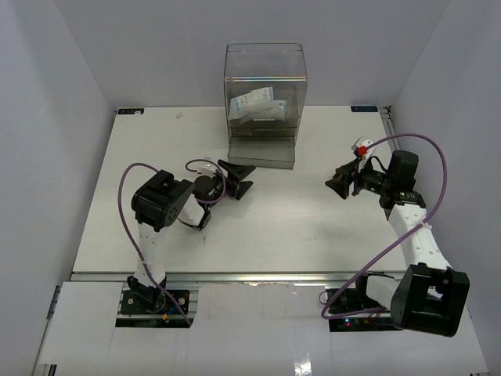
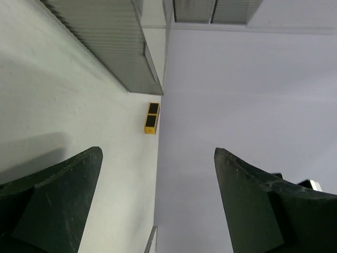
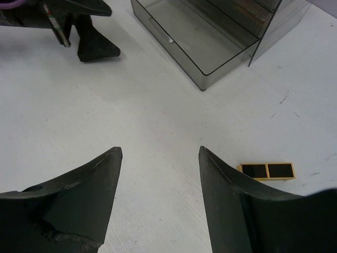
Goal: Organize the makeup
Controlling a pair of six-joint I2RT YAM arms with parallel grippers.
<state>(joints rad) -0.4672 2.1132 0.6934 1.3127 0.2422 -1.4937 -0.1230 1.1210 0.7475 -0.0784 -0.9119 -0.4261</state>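
The makeup I can see is a small yellow case with two dark pans, on the table; a pair of white-blue sachet packets (image 1: pixel 257 106) lies inside the clear acrylic drawer box (image 1: pixel 266 59) at the back of the table. Dark shapes below them are too dim to name. The box's bottom drawer (image 3: pixel 202 39) is pulled out toward me and looks bare inside. My left gripper (image 1: pixel 244 178) (image 2: pixel 158 151) hovers just left of the drawer front, open with nothing between its fingers. To the right of the drawer, my right gripper (image 1: pixel 335 182) (image 3: pixel 160 149) points left over the white table, open and holding nothing.
A small yellow makeup case with two black squares (image 3: pixel 266 171) (image 2: pixel 151 117) lies on the table near the right gripper. White walls enclose the table (image 1: pixel 156 227) on three sides. The left gripper's fingers (image 3: pixel 92 39) show in the right wrist view's upper left.
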